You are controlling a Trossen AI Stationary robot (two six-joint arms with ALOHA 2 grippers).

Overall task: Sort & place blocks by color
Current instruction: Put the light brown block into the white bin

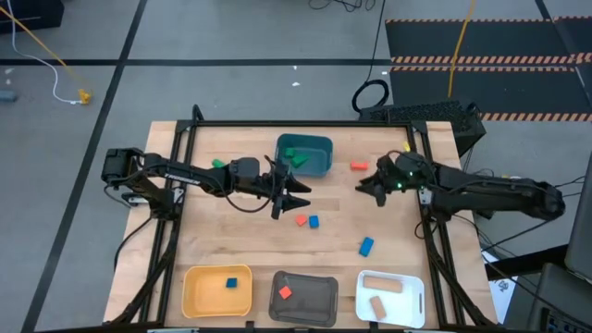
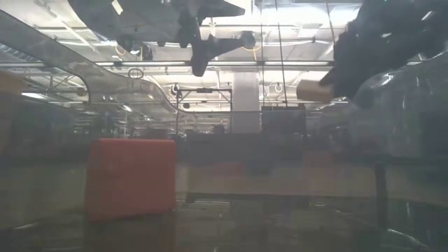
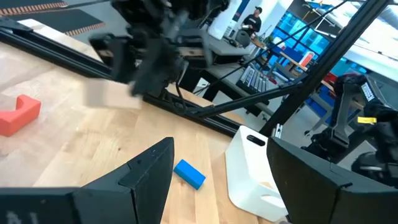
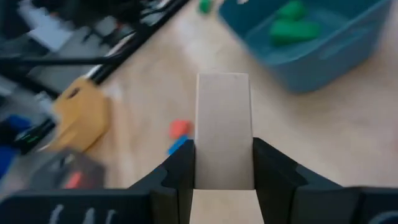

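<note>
My right gripper (image 1: 367, 184) hangs over the table's right half, shut on a plain tan bar (image 4: 224, 118). The low view shows that bar (image 2: 315, 91) well above the tabletop. My left gripper (image 1: 292, 191) stands open near the table's middle, just in front of the teal tray (image 1: 305, 154), and holds nothing. Green blocks (image 4: 292, 28) lie in the teal tray. Loose on the wood are a red block (image 1: 358, 166), a red (image 1: 301, 220) and blue (image 1: 314, 222) pair, a blue block (image 1: 366, 246) and a green block (image 1: 218, 164). My right gripper pinches the tan bar by its two long sides (image 4: 200, 163) between both fingers (image 4: 177, 180), at the bar's back part. The bar runs along the fingers and sticks out past their tips. The fingers come from the table's right, slanting slightly down. The bar is lifted clear.
Along the near edge stand a yellow tray (image 1: 196, 294) with a blue block, a grey tray (image 1: 319, 305) with a red block, and a white tray (image 1: 407, 305) with tan pieces. A black frame (image 1: 296, 123) borders the table. The two grippers face each other across a short gap.
</note>
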